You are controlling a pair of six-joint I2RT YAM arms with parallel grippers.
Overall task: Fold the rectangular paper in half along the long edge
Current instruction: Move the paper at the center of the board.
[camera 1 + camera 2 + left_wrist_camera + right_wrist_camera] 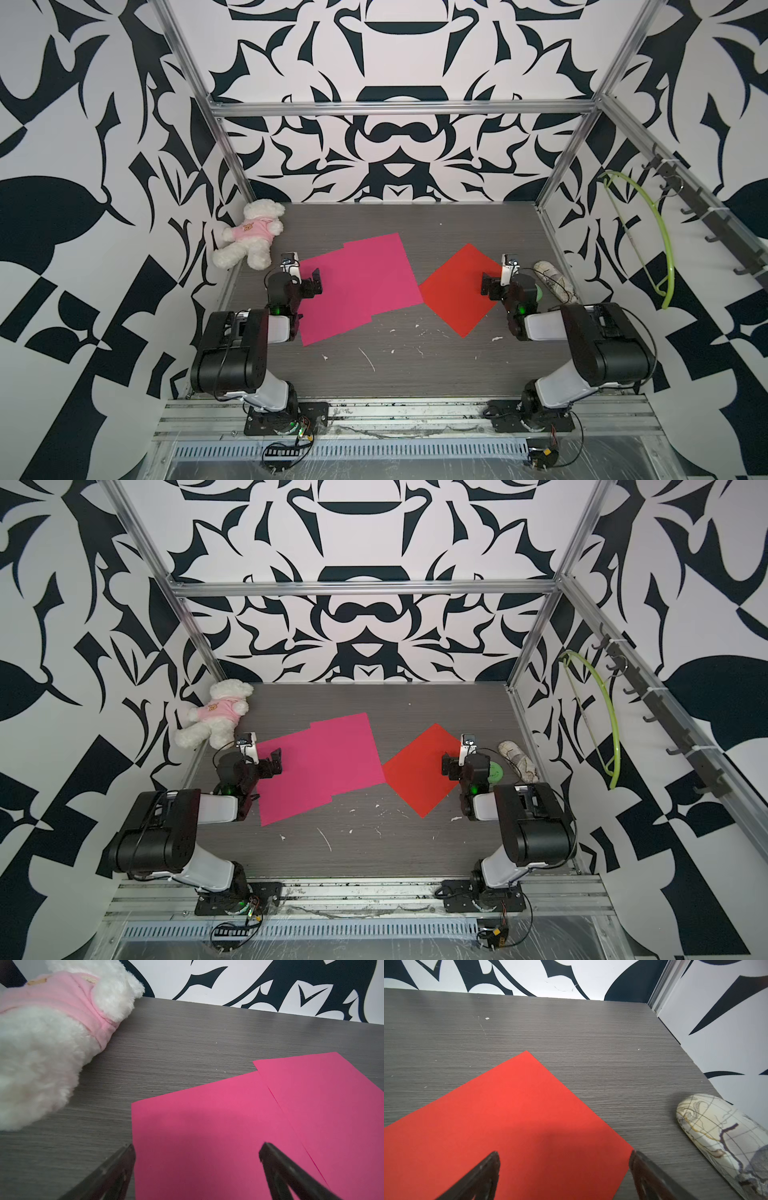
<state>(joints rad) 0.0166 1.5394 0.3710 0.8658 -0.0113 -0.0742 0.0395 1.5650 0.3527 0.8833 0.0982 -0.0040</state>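
On the grey woodgrain counter (415, 374), overlapping pink sheets (357, 286), likely the rectangular paper, lie with their long axis running away from the left pincer (197, 1146), which hovers wide open and empty over their short edge. The right pincer (564, 1153), equally open and empty, hangs past their far end, over a red sheet (453, 291).

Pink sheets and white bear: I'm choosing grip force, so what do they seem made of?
Overlapping pink rectangular sheets: thin matte paper or light card, judging by flat lie, crisp edges, no gloss. White teddy bear in pink shirt: fluffy synthetic-looking plush, long fuzzy pile; shirt looks like soft knit fabric.
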